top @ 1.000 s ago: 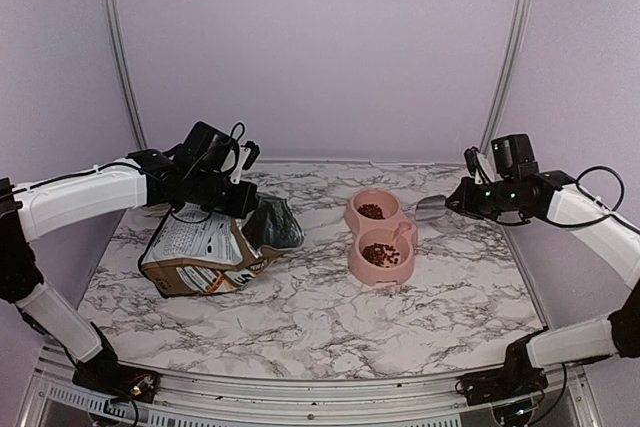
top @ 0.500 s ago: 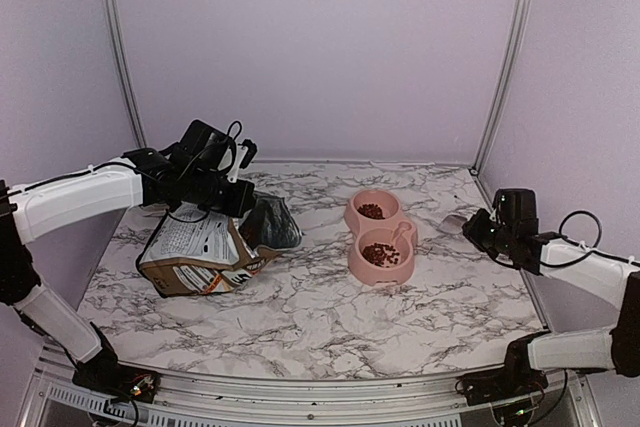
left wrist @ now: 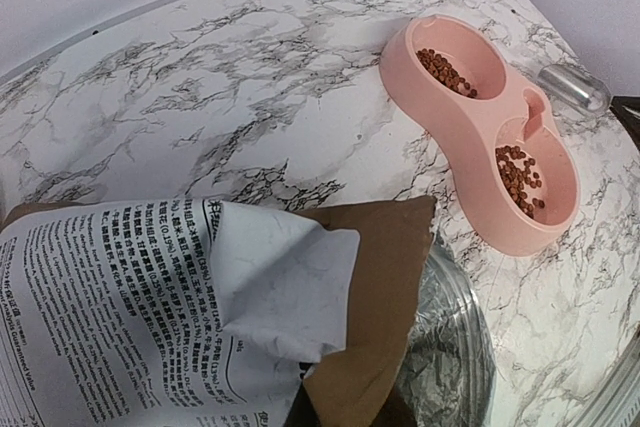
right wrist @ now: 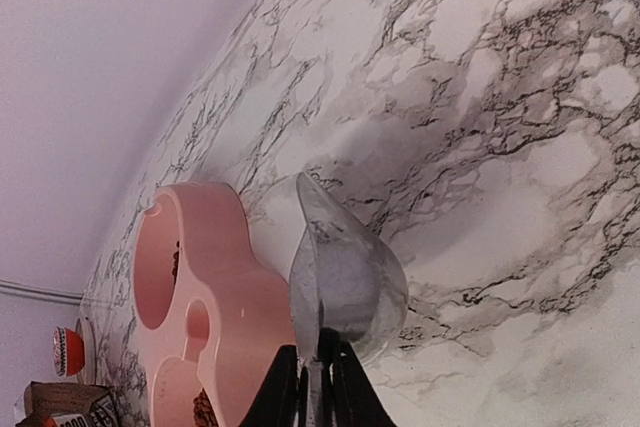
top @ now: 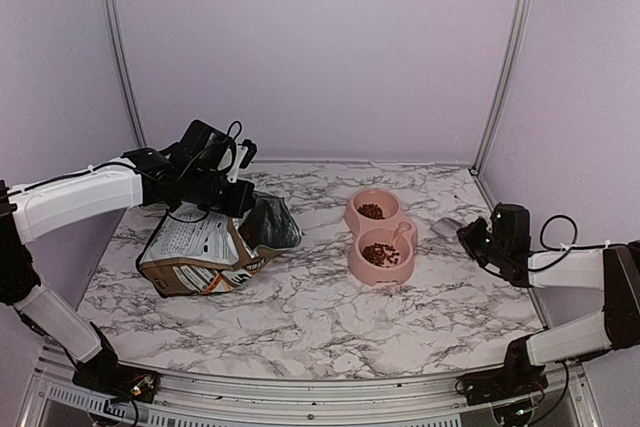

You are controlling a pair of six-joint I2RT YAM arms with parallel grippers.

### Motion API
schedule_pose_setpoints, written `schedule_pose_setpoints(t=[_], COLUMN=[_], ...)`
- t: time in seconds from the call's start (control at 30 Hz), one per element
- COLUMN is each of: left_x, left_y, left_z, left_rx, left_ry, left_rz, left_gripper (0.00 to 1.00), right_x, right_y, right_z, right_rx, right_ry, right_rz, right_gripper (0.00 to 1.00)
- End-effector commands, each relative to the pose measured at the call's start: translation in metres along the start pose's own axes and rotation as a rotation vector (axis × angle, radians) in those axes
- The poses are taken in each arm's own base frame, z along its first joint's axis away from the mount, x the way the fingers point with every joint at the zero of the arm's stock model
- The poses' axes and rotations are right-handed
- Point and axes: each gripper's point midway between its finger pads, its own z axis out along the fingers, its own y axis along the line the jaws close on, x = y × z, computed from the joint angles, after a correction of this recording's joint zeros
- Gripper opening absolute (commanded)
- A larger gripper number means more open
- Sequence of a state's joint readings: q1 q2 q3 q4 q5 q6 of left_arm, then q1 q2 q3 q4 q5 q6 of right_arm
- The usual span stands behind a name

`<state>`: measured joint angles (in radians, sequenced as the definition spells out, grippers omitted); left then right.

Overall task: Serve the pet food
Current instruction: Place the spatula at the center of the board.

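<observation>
We are clamping the silver metal scoop (right wrist: 345, 277) in our right gripper (right wrist: 315, 387) at the desk's (top: 300, 322) right edge (left gripper (top: 218, 192) pinching the brown paper bag (top: 195, 247)); dropped, it could roll off.

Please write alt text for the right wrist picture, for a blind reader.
The right gripper holds a metal scoop by its handle, close to the marble table. A pink double bowl with kibble lies beside it.

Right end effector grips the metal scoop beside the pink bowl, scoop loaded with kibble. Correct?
No: the scoop is empty, as the right wrist view shows. The right end effector does grip it beside the pink bowl.
</observation>
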<state>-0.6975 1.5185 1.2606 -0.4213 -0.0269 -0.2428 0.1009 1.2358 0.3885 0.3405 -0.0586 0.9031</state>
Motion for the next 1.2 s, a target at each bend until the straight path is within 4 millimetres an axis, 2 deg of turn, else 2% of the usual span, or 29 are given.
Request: schedule_pose_setpoints(t=[0.0, 0.27, 0.43, 0.67, 0.73, 0.8, 0.97, 1.07, 1.17], left_x=[-0.007, -0.006, -0.004, -0.003, -0.004, -0.006, -0.016, -0.021, -0.027], left_y=[0.005, 0.004, 0.001, -0.003, -0.005, -0.014, -0.031, -0.039, -0.047], left_z=[-0.008, -0.007, -0.003, 0.000, 0.000, -0.003, -0.016, -0.024, -0.033], left_rx=[-0.011, -0.006, 0.008, 0.029, 0.038, 0.063, 0.092, 0.102, 0.125], left_ry=[-0.025, -0.019, -0.006, 0.006, 0.004, 0.000, -0.012, -0.017, -0.029], left_rz=[0.005, 0.002, -0.003, -0.003, 0.000, 0.019, 0.070, 0.101, 0.119], left_gripper=[0.00, 0.00, 0.00, 0.00, 0.00, 0.00, 0.00, 0.00, 0.00], right_x=[0.006, 0.027, 0.038, 0.036, 0.030, 0.020, 0.001, -0.006, -0.005], right_y=[0.002, -0.011, -0.019, -0.010, -0.005, 0.003, 0.020, 0.048, 0.085], right_z=[0.005, 0.007, 0.004, -0.004, -0.009, -0.015, -0.029, -0.038, -0.047], right_rx=[-0.037, -0.009, 0.011, -0.012, -0.016, -0.020, -0.024, -0.101, -0.180], right_ry=[0.037, 0.122, 0.164, 0.176, 0.159, 0.132, 0.099, 0.108, 0.138], right_rz=[0.040, 0.047, 0.049, -0.016, -0.053, -0.097, -0.220, -0.314, -0.454], right_gripper=[0.12, 0.17, 0.30, 0.41, 0.48, 0.58, 0.77, 0.99, 1.00])
